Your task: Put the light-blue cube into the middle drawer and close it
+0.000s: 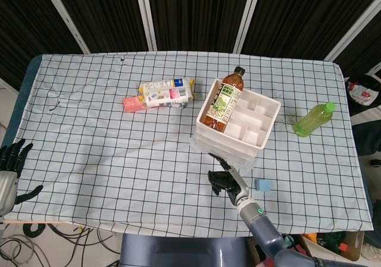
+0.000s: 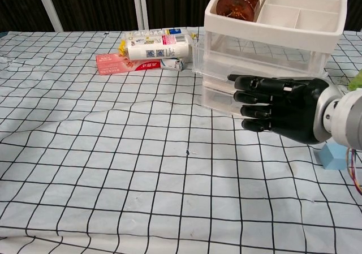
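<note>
My right hand (image 2: 280, 110), black and glossy, hung just in front of the white plastic drawer unit (image 1: 233, 127) with its fingers (image 2: 254, 95) held side by side and bent toward the drawer fronts; whether they hooked the top drawer (image 2: 226, 61) or only lay against it I could not tell, since the palm hid the contact. That translucent drawer stood slid out a little past the other 2. In the head view the same hand was small and dark, clear against the checked cloth. The small light-blue cube (image 2: 334, 156) sat on the checked cloth of the tabletop (image 1: 107, 148), just beside my right wrist, which partly covered it in the chest view. A brown tea bottle (image 1: 221, 99) lay tilted in the unit's open top tray, its neck cut off by the chest frame. My left hand (image 1: 12, 166) rested at the far left edge, fingers apart, holding nothing.
</note>
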You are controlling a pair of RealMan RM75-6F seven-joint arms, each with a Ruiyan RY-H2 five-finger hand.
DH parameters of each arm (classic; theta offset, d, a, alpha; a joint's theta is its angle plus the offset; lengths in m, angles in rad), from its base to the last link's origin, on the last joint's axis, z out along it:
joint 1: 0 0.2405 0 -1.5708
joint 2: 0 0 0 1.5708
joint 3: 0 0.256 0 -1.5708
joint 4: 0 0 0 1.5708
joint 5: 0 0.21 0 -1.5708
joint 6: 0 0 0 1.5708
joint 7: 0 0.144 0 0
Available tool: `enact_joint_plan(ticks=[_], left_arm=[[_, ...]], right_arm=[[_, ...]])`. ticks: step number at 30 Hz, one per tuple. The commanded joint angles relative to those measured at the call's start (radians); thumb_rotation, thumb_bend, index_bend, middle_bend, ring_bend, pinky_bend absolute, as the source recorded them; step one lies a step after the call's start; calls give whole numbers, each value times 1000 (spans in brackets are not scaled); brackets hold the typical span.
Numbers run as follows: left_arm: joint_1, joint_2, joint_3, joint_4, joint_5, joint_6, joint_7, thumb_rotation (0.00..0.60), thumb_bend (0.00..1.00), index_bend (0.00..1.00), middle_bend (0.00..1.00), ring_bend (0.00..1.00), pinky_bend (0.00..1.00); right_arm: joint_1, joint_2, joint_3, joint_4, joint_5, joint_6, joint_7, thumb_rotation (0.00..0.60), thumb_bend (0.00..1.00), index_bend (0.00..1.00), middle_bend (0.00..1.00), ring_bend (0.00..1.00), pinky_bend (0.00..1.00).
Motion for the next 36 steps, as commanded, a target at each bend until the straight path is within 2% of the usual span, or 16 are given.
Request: enact_joint_plan(ticks=[1, 5, 12, 20, 22, 26, 32, 36], left_arm=[[0, 0, 0, 0, 0, 0, 0, 600, 35, 0, 0, 0, 0], [0, 0, 0, 0, -1, -1, -1, 600, 36, 0, 0, 0, 0], [-1, 0, 1, -1, 1, -2, 0, 600, 35, 0, 0, 0, 0], [-1, -1, 2, -3, 3, -3, 1, 600, 36, 0, 0, 0, 0], [-1, -1, 3, -2, 4, -3, 2, 600, 36, 0, 0, 0, 0], [-2, -2, 3, -3, 5, -3, 2, 600, 36, 0, 0, 0, 0], [-1, -2, 2, -4, 4, -1, 0, 600, 36, 0, 0, 0, 0], [-2, -2, 2, -6, 2, -4, 1, 600, 36, 0, 0, 0, 0]], right_arm=[[-3, -1, -4, -2, -9, 2, -1, 600, 523, 50, 812, 877, 821], [-6, 3, -7, -13, -22, 3, -3, 600, 523, 4, 812, 877, 820], [-26, 24, -31, -43, -50, 0, -1, 600, 523, 0, 810, 876, 820], [-68, 74, -95, -107, -120, 1, -19, 600, 523, 8, 810, 876, 820], [-81, 91, -113, -125, -142, 1, -24, 600, 523, 47, 810, 876, 820], [-95, 127, -146, -148, -183, 2, -51, 600, 523, 202, 810, 876, 820], [-103, 182, -169, -156, -252, 51, -134, 600, 523, 263, 810, 876, 820], [-98, 235, -162, -176, -259, 60, -162, 600, 522, 287, 810, 876, 820]])
